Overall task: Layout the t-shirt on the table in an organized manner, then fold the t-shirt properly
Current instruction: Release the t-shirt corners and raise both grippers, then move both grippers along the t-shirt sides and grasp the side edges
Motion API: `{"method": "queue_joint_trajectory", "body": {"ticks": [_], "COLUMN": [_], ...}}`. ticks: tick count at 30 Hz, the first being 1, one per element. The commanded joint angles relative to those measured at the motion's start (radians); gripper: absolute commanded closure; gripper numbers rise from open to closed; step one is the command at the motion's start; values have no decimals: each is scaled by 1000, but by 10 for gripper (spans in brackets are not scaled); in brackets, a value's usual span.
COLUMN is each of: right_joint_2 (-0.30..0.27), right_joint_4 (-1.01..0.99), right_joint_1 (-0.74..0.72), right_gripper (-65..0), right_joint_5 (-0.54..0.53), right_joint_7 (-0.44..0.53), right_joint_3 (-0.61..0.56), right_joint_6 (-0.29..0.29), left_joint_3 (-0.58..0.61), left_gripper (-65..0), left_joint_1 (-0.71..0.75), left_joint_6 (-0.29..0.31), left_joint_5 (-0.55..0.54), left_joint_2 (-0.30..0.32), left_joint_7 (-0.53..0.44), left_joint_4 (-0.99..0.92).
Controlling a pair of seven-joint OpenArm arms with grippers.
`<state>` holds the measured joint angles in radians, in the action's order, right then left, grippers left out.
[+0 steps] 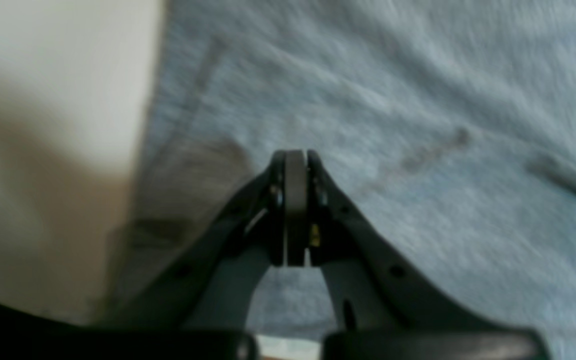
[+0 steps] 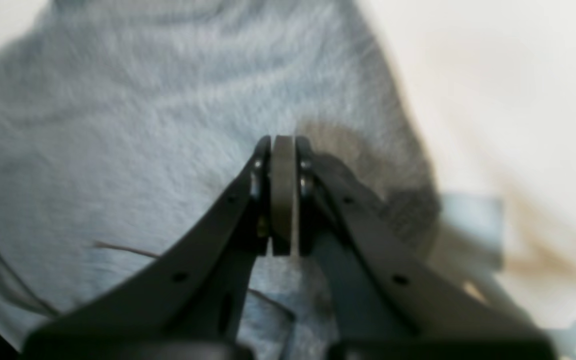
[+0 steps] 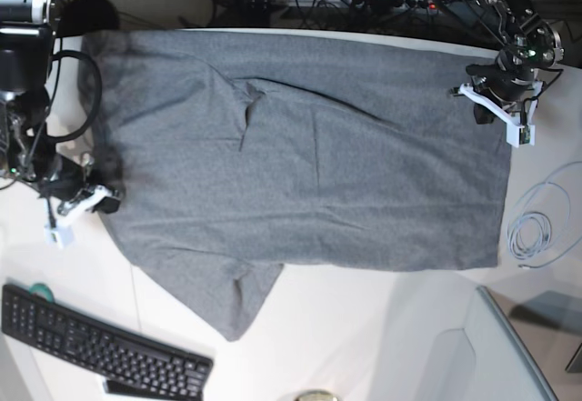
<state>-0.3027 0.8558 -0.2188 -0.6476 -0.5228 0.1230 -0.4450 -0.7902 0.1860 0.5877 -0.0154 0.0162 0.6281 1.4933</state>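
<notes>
The shirt (image 3: 309,155) lies soft, light and limp on the desk (image 3: 382,328); my jaws are pressed fully together, pinching its 3 and 9 o'clock hems.

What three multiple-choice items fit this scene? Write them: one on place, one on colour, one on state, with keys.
1. The black keyboard lies at the base view's:
A. lower left
B. upper right
C. centre

2. The soft knit t-shirt is:
A. red
B. heather grey
C. green

3. The left gripper and right gripper are:
A. both wide open
B. one open
C. both shut

Key: 1 A, it sits on the white table below the shirt; 2 B, plain grey in every view; 3 C, each wrist view shows the jaws pressed together.
</notes>
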Motion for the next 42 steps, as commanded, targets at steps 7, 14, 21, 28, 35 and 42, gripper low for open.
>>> {"method": "queue_joint_trajectory", "body": {"ticks": [7, 14, 21, 28, 35, 42], "right_joint_2": [-23, -71, -103, -105, -112, -131], "right_joint_4": [-162, -166, -166, -135, 67, -218], "right_joint_1": [-61, -27, -14, -8, -4, -213], "right_gripper": [-6, -6, -6, -6, -15, -273], "right_joint_5": [-11, -11, -11, -11, -11, 41], "right_joint_7": [138, 169, 177, 181, 181, 204], "right_joint_3": [-35, -33, -35, -33, -33, -42], "right_joint_6": [24, 107, 107, 102, 110, 174], "left_joint_3": [1, 4, 70, 71, -27, -50], "left_gripper": [0, 0, 0, 0, 0, 0], "left_joint_1": [17, 7, 7, 30, 36, 23], "left_joint_6": [-4, -4, -5, -5, -5, -5], "left_joint_5": [-1, -1, -1, -2, -2, -5], "left_joint_2": [31, 34, 34, 29, 37, 106], "left_joint_7": [-21, -21, -72, -72, -72, -72], "left_joint_4": [31, -76, -115, -36, 82, 39]}}
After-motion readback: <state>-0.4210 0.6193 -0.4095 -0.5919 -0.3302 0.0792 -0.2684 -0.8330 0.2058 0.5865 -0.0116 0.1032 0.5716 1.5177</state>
